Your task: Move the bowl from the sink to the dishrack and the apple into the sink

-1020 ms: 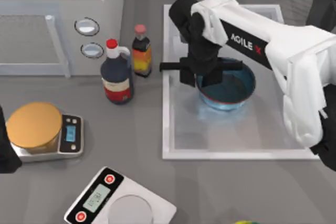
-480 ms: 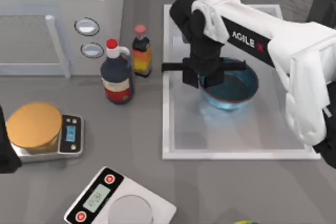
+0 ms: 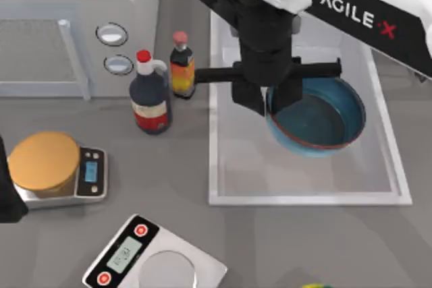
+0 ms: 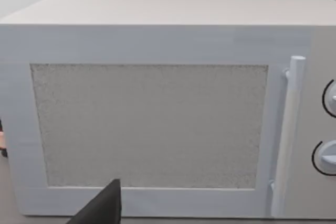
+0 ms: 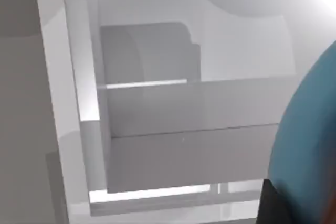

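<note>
The right gripper hangs over the sink, its fingers clamped on the left rim of the bowl; the bowl looks lifted above the sink floor and tilted, its dark blue inside and thin reddish rim facing up toward the camera; the white right arm, lettered AGILEX, reaches in from the top view's upper right; in the right wrist view the bowl's blue wall fills the edge nearest the gripper, with the sink's pale walls beyond it.

Left of the sink stand two bottles: a dark one with a red cap and a smaller one with an orange label, just beside each other; farther left sits a white microwave with two round knobs; the left wrist view faces its door and handle, with a dark gripper finger at the lower edge, and I cannot tell whether that gripper is wide or narrow.

At the table's left a golden-orange disc rests on a small scale; a second, white scale lies near the front; a small yellow-green object peeks in at the front edge.
</note>
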